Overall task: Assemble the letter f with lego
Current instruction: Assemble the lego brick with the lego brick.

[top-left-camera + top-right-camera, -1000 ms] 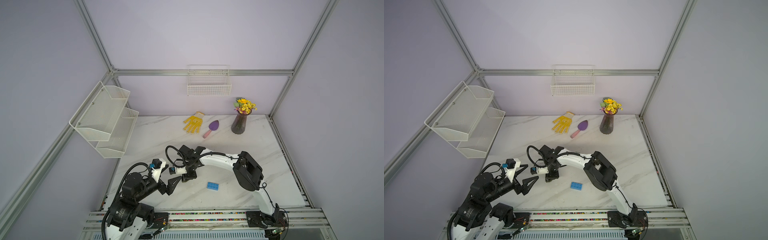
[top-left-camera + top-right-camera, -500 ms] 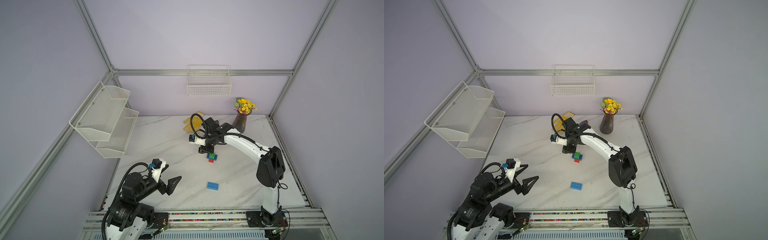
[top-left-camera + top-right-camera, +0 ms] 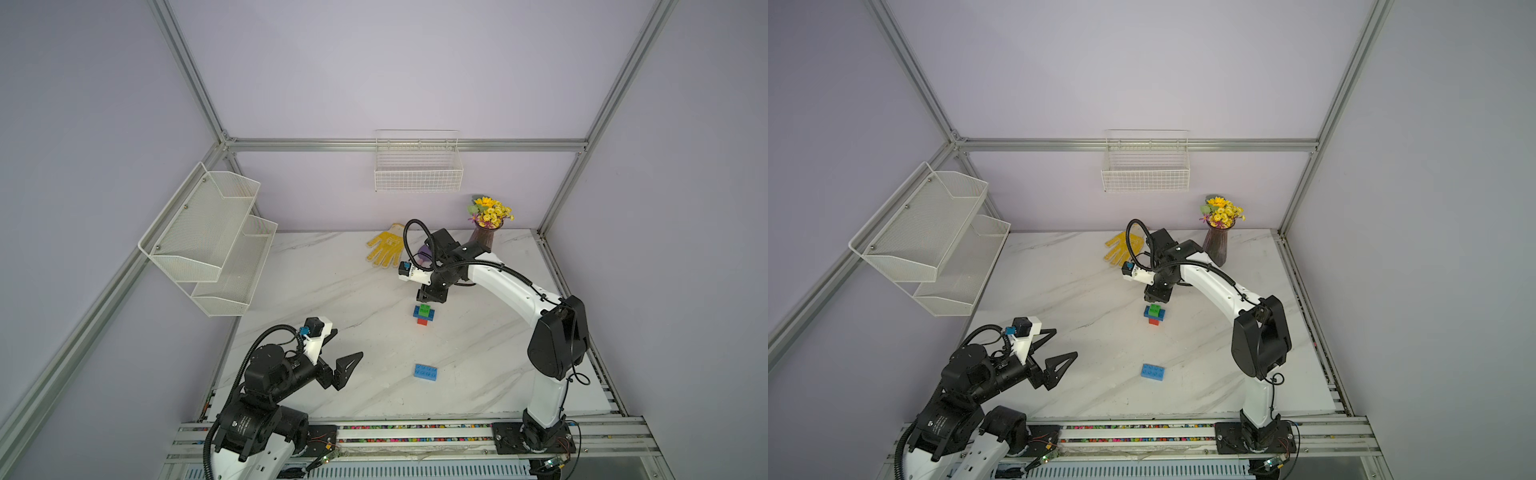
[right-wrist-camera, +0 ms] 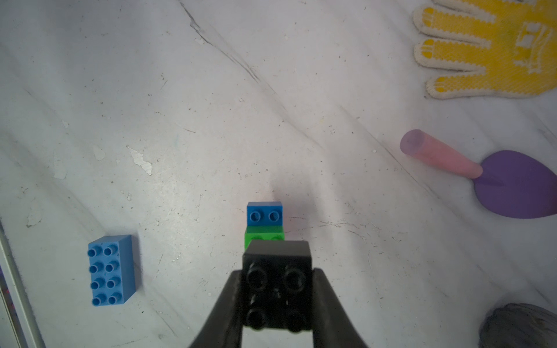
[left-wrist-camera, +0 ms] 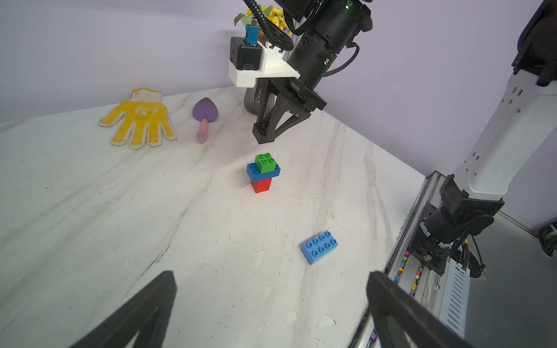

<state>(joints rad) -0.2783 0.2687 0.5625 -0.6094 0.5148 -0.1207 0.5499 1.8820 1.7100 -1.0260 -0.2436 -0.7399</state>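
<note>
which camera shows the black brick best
The right wrist view: the black brick fills the foreground, studs visible, clamped in the right gripper. In the left wrist view it blends into the dark fingertips; in both top views it is too small to make out.

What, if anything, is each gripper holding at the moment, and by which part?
The right gripper holds the black brick, its fingers pressed on two opposite side walls. The left gripper is open and holds nothing.
</note>
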